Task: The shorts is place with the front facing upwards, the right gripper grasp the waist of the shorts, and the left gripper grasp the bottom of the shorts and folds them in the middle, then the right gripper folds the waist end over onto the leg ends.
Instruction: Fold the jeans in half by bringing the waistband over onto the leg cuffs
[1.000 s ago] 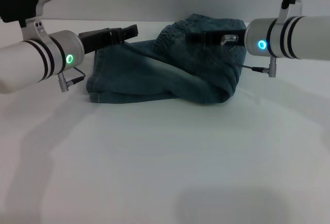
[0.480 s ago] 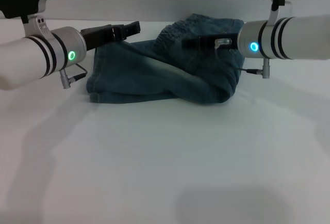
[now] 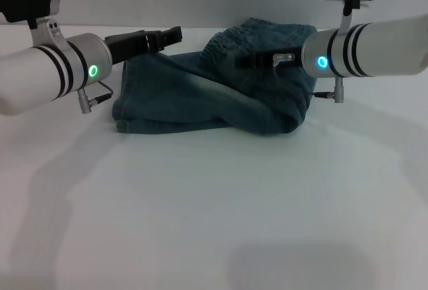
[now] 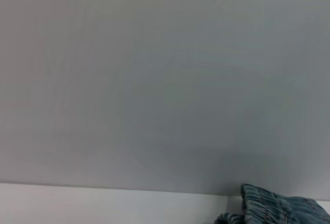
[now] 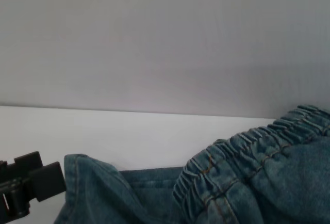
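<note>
Shorts (image 3: 221, 89) bunched, right pincer (image 3: 249, 60) over waist (image 5: 242, 152), left pincer (image 3: 175, 35) raised, grip states unclear.

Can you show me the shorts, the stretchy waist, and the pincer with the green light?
shorts (image 3: 200, 99): head view, faded front.
waist (image 5: 242, 149): right wrist view, ruched band.
left pincer (image 3: 175, 34): head view, fingertips.
</note>
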Controlling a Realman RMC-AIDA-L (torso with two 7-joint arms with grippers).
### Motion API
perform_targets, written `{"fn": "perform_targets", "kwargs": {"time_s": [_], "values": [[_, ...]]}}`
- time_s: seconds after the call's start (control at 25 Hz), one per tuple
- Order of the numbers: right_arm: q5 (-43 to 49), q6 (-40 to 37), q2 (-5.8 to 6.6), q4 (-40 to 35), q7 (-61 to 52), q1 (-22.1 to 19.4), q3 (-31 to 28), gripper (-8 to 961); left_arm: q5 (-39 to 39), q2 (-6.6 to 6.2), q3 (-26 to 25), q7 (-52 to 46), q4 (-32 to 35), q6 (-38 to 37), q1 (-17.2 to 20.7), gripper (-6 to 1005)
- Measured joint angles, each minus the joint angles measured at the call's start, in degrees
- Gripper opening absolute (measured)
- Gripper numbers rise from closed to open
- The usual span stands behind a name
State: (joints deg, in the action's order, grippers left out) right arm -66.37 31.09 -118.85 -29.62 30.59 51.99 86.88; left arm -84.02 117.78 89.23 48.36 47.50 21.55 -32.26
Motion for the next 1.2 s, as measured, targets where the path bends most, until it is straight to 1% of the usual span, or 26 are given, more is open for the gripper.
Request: {"fn": "perform_targets", "kwargs": {"time_s": [0.08,0.32,0.64,0.76,0.88,1.08,1.2], "values": [[0.0,-0.1,0.05,-0.3,-0.4,-0.3,-0.1,601,0.0,0.00,-0.3,0.1,0.0,0.0,0.0,827],[0.0,-0.5,0.23,-0.1,-0.7,-0.9,-0.5,392,0.0,0.05,-0.6,0.6,-0.1,0.2,0.4,827],[0.1,-0.6,0.29,-0.3,-0.7,-1.4,-0.5,-3,0.0,0.00,-0.8,0.7,-0.3,0.3,0.4,827],[0.1,-0.8,0.29,-0.7,-0.7,-1.9,-0.5,-2,0.0,-0.01,-0.8,0.8,-0.3,0.2,0.4,827],[0.1,-0.9,0.29,-2.6,-0.5,-3.2,-0.5,-1,0.0,0.00,-1.2,1.3,0.0,0.0,1.0,827],[0.1,-0.6,0.28,-9.0,-0.1,-6.9,-0.1,0,-0.5,0.12,-3.7,3.1,2.0,-0.8,3.6,827],[0.2,-0.4,0.21,-12.3,0.1,-8.5,0.1,23,-0.6,0.14,-4.6,3.4,3.3,-0.8,5.2,827]]}}
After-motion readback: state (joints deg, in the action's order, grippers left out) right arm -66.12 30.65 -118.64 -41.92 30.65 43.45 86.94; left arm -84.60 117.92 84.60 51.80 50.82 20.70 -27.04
